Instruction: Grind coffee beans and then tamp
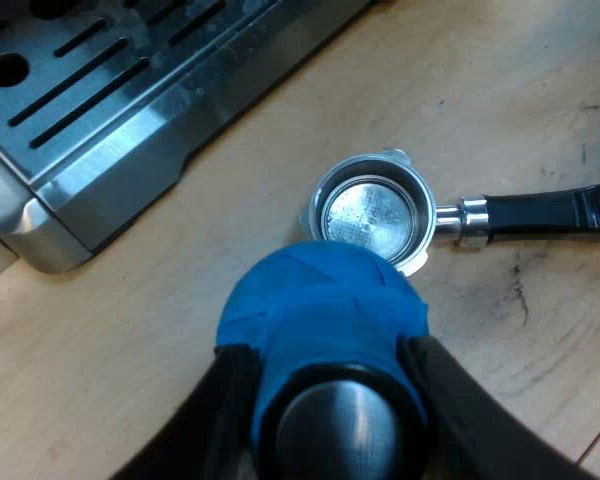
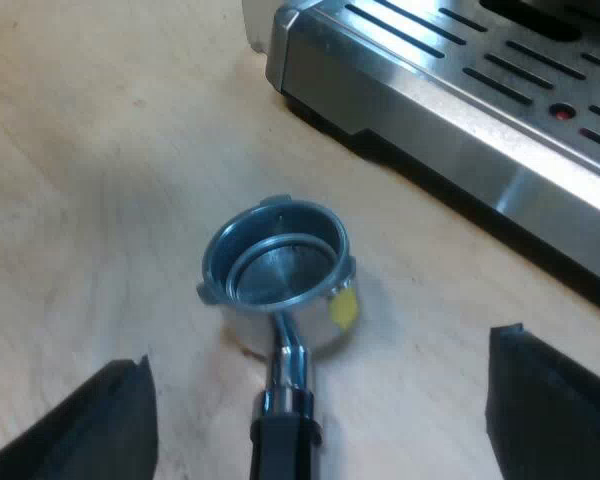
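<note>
You had the holder (image 1: 370,215) lying loose on the tabletop (image 1: 480,80) by the espresso machine's (image 1: 110,120) front, basket up. Its handle (image 1: 540,212) ran toward your right end effector (image 2: 315,365), whose fingers were wide apart. Your left end effector (image 1: 330,400), nearer, was clamped on the blue tamper (image 1: 320,310) just beside the basket.

scuffed light wooden tabletop (image 1: 480,90)

Far end of the holder's handle (image 1: 540,213) beyond the edge; its basket's near rim (image 1: 365,162) behind the blue tamper (image 1: 320,320).
</note>
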You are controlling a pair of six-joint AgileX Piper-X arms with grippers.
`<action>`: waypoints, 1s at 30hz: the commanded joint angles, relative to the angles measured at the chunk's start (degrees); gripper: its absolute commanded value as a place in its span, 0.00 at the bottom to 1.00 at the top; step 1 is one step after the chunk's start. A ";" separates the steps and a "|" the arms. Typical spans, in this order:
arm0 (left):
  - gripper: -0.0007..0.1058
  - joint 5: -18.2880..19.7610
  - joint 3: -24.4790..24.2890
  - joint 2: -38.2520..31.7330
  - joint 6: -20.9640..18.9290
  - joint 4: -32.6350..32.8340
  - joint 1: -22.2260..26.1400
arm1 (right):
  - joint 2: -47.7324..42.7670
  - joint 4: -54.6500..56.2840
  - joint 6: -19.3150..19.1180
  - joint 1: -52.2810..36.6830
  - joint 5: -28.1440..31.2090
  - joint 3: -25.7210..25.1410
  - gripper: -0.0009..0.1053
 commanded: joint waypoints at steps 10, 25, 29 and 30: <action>0.01 2.60 -0.46 8.06 -0.68 -6.46 -0.84 | -0.45 -4.31 -2.46 -0.03 -3.09 1.84 0.65; 0.01 2.83 -4.92 19.53 -0.24 -8.84 -7.66 | -0.45 -5.90 -2.35 -0.03 -3.09 2.07 0.65; 0.01 2.83 -6.14 22.14 0.14 -8.75 -7.66 | -0.45 -5.90 -2.22 -0.03 -3.09 2.07 0.65; 0.01 2.83 -6.51 22.80 0.14 -8.75 -7.66 | -0.45 -5.90 -2.11 -0.03 -3.09 2.07 0.65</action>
